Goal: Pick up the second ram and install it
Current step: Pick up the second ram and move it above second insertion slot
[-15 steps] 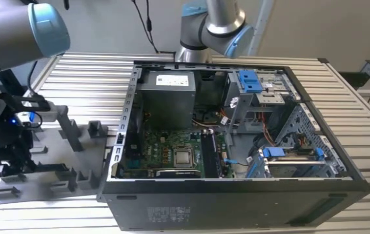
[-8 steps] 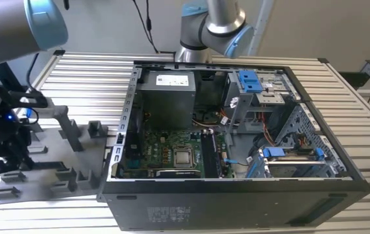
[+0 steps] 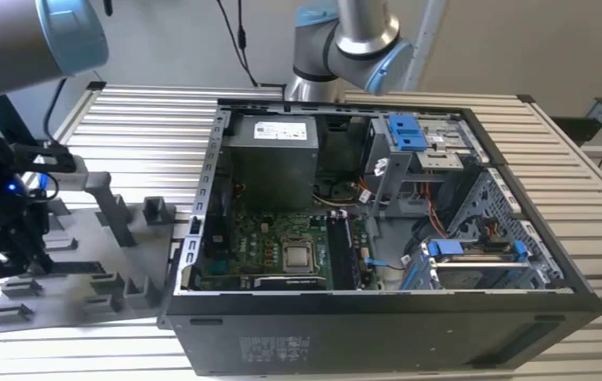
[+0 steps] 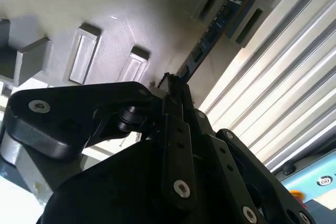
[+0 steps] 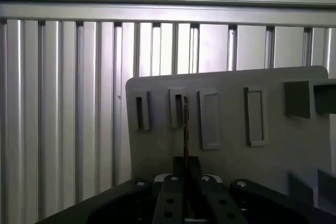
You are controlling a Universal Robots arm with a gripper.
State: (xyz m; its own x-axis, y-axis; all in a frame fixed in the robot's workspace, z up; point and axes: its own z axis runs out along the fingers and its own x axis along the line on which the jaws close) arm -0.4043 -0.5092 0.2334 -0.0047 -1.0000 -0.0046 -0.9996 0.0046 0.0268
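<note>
— Tool (image 5: 185, 162) state?
— Clenched on the second ram (image 4: 209, 31), which is held on edge just above the grey fixture (image 3: 87, 230), on the counter (image 3: 142, 135), nine o'clock from the computer case (image 3: 386, 333) in the exterior view.

exterior view high over pc case (image 3: 386, 325) & fixture plate (image 3: 76, 228); both wrist views close-up past gripper (image 5: 185, 162) onto same plate

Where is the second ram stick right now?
The second ram is held on edge just above the grey fixture plate's slots, its near end at the pincer, on the exterior view's left beside the open computer case.
</note>
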